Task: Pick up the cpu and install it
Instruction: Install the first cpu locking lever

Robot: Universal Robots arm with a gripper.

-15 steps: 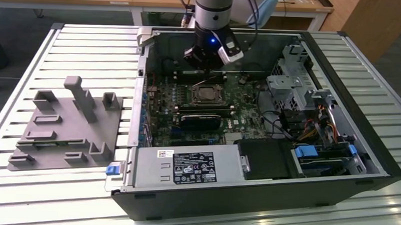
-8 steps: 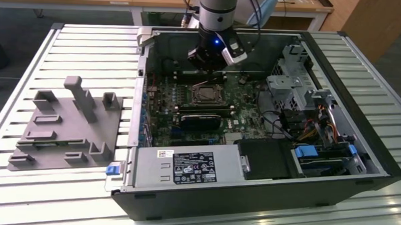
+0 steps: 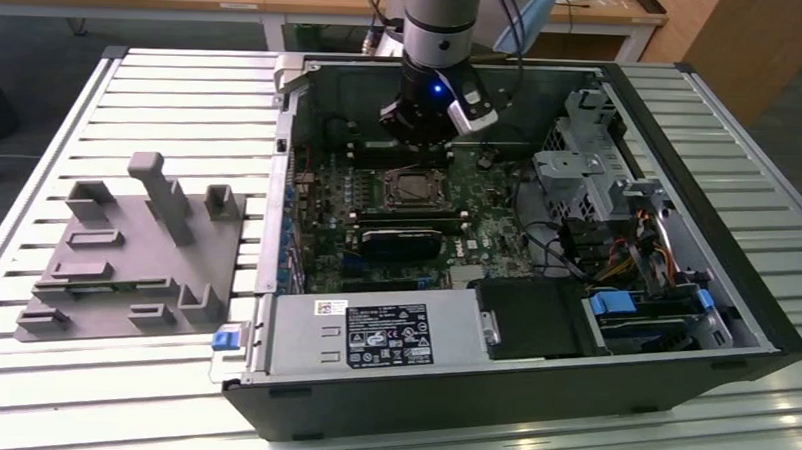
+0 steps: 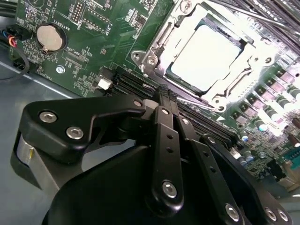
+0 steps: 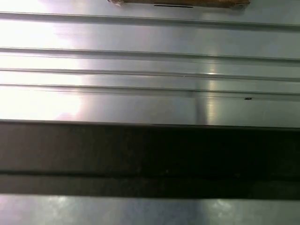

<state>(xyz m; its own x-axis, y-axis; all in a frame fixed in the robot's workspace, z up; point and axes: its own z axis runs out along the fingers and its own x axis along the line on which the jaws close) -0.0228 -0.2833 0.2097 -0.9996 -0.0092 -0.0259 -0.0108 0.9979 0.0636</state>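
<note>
The cpu (image 4: pixel 206 58), a pale silvery square, lies flat inside the motherboard socket (image 4: pixel 152 56), with the socket's metal frame around its rim. In the exterior view the socket (image 3: pixel 409 188) sits mid-board inside the open computer case. My gripper (image 3: pixel 419 146) hangs over the board just behind the socket, toward the case's far wall. In the second wrist view the gripper (image 4: pixel 167 93) has its black fingers (image 4: pixel 161 110) pressed together with nothing between them, their tips a short way from the socket's edge and apart from the cpu.
A grey plastic fixture (image 3: pixel 133 246) with upright posts stands on the slatted table at the exterior view's left. Inside the case are memory slots (image 3: pixel 404 218), a drive cage (image 3: pixel 583 181), cables (image 3: pixel 627 253) and a power supply (image 3: pixel 370 334). The case wall (image 3: pixel 289 181) borders the board.
</note>
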